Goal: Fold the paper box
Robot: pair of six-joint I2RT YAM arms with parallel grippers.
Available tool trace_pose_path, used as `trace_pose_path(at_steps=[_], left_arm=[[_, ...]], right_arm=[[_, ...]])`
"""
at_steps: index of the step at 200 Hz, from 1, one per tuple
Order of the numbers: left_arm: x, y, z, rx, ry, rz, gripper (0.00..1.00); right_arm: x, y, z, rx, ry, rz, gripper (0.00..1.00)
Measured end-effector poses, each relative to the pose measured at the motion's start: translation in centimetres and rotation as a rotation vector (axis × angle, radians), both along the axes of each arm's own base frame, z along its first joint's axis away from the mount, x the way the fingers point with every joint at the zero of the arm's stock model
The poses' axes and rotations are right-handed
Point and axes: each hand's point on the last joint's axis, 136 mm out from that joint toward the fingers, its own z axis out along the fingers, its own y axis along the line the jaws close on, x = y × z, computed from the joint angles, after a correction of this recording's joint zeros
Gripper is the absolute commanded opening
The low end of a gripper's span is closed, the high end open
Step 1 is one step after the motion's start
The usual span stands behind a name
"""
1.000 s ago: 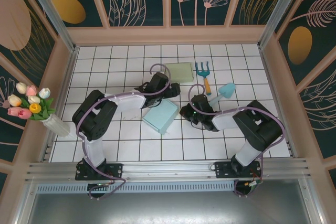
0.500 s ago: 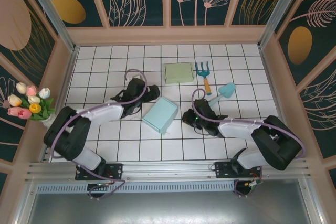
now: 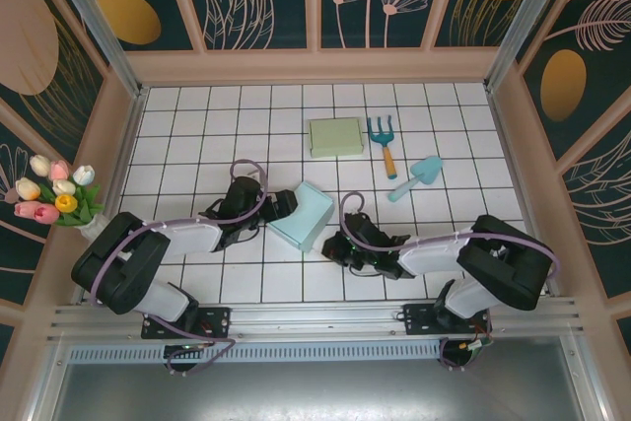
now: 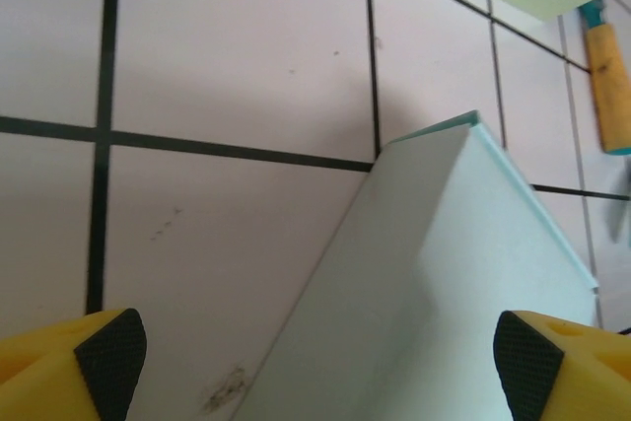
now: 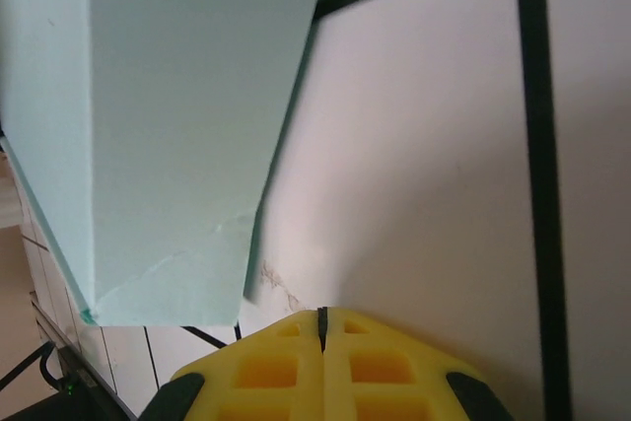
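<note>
Shows, nearest the arm bases, the right gripper (image 3: 340, 246) pinched fully shut on nothing, low over the white tiled table (image 3: 197, 115) and just beside the near right end of the pale teal folded paper box (image 3: 306, 216). Puts the left gripper (image 3: 281, 204) at the box's left side, jaws spread wide and empty, the box's face between its yellow fingertips (image 4: 108, 352). Places farther back, close together, a pale green flat box (image 3: 336, 136), an orange-handled blue rake (image 3: 383, 143) and a teal plastic scoop (image 3: 418, 175).

Paper box (image 3: 303, 217) blocks mid-table (open tiles (image 3: 197, 125) far left).
</note>
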Motion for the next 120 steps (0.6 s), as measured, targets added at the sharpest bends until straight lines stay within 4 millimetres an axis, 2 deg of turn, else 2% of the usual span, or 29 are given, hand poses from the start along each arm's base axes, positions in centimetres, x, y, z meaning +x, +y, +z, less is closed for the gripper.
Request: trace_pose_path(at_steps=[38, 120], left_arm=[[-0.2, -0.8, 0.6, -0.066, -0.005, -0.018, 0.92], [-1.2, -0.5, 0.1, -0.067, -0.003, -0.006, 0.91]], right_arm=[[0.0, 1.0, 0.0, 0.010, 0.009, -0.003, 0.00], [-0.3, 2.6, -0.1, 0.033, 0.021, 0.007, 0.00]])
